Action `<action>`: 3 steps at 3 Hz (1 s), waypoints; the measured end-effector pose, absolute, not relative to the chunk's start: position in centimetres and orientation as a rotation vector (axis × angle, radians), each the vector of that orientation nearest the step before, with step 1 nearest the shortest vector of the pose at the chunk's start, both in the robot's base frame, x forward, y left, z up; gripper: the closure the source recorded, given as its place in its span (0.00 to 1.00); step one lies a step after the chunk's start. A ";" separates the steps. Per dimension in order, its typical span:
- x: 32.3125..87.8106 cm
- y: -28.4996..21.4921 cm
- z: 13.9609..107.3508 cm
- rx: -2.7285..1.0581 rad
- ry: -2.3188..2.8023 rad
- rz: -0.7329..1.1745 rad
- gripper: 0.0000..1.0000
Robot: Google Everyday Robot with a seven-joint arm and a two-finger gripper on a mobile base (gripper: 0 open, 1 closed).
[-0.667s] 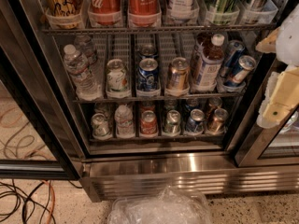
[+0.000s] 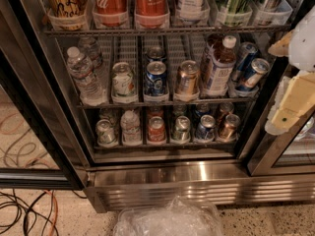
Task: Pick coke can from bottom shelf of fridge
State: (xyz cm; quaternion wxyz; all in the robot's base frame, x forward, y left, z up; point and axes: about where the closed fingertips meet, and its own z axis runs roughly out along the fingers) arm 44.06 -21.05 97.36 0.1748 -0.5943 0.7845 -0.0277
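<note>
Progress looks slight to us: the coke can [image 2: 156, 130] stands in the front row of the bottom shelf [image 2: 216, 142] of the fridge [image 2: 197, 177], between a pale container [image 2: 130, 127] and a silvery can [image 2: 181, 129]. We see the gripper [image 2: 293, 100] at the right edge, outside the racks and well apart from the can, and it is open. Reaching in, grasping and lifting out are all left, we judge.

Dim warm light, pale gripper [image 2: 294, 100] right
</note>
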 end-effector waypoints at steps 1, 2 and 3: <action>44.7 -18.8 95.3 -1.559 2.216 0.035 0.00; 44.7 -13.3 91.2 -1.370 2.239 0.255 0.00; 45.6 -7.8 88.0 -1.186 2.265 0.411 0.00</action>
